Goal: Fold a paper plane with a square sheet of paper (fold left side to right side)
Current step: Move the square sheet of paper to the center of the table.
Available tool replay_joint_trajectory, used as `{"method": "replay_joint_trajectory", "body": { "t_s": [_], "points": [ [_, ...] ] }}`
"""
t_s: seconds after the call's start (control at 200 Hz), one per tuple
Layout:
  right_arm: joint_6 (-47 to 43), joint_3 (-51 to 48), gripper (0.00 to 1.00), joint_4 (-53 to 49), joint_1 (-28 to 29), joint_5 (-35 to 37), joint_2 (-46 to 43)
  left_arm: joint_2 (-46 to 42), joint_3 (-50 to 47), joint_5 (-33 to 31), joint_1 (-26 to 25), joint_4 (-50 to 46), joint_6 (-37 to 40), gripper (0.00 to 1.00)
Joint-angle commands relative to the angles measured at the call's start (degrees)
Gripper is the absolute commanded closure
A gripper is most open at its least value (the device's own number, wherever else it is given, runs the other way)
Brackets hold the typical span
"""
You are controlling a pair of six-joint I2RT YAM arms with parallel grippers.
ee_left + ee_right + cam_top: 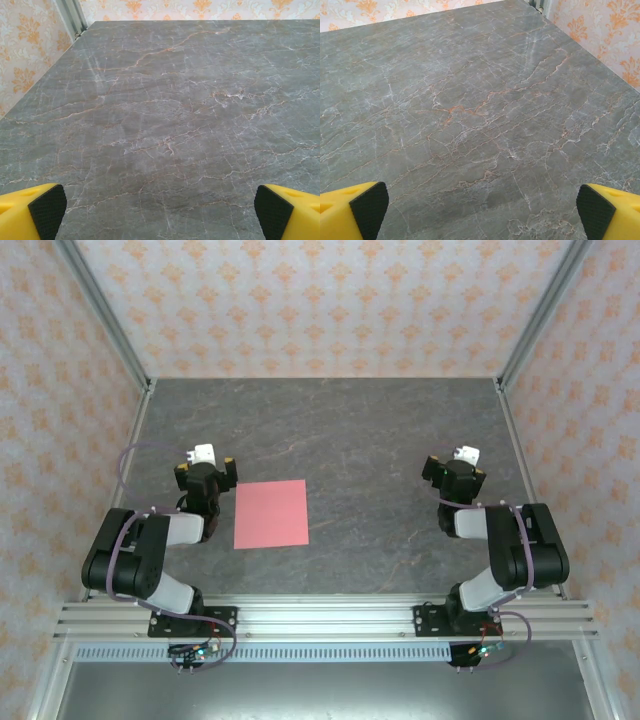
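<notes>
A grey marbled table [380, 430] — walled on three sides by cream wallpaper [330, 300] with orange floral motifs.

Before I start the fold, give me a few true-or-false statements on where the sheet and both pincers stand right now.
1. The square sheet of paper lies flat and unfolded on the table. True.
2. The left pincer is shut on the sheet. False: its jaws stand wide open with nothing between them, and in the top view it sits just off the sheet's left edge.
3. The sheet lies nearer the left arm than the right arm. True.
4. The right pincer holds a folded plane. False: it is open and empty over bare table, well away from the sheet.
</notes>
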Motion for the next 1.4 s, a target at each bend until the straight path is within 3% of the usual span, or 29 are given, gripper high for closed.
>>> {"method": "replay_joint_trajectory", "body": {
  "t_s": [0.0,0.846,0.926,1.076,1.196,1.286,1.396],
  "points": [
    [-0.44,0.27,0.0,1.65,-0.11,-0.7,-0.49,-0.13,1.1,0.02,0.23,0.16,-0.23,0.0],
    [-0.44,0.08,0.0,2.05,-0.11,-0.59,-0.73,-0.55,1.31,-0.32,0.23,-0.55,-0.14,0.0],
    [0.07,1.2,0.0,-2.49,-0.11,0.52,-3.66,-4.68,3.3,-2.03,0.23,-7.5,-1.04,0.0],
    [2.99,6.23,0.0,-21.68,-0.11,0.05,-13.71,-16.95,5.41,0.0,0.14,-21.88,-4.68,0.0],
    [7.51,8.79,0.0,-33.4,-0.11,-2.73,-19.46,-22.45,13.84,0.8,-0.52,-44.64,-15.69,0.0],
    [9.66,10.83,0.0,-41.42,0.06,-7.21,-23.87,-23.62,18.04,0.11,-4.84,-55.24,-18.78,0.0],
    [12.7,12.51,0.0,-49.6,1.39,-11.15,-27.91,-23.42,21.49,1.11,-14.16,-65.33,-18.1,0.01]
  ]
}}
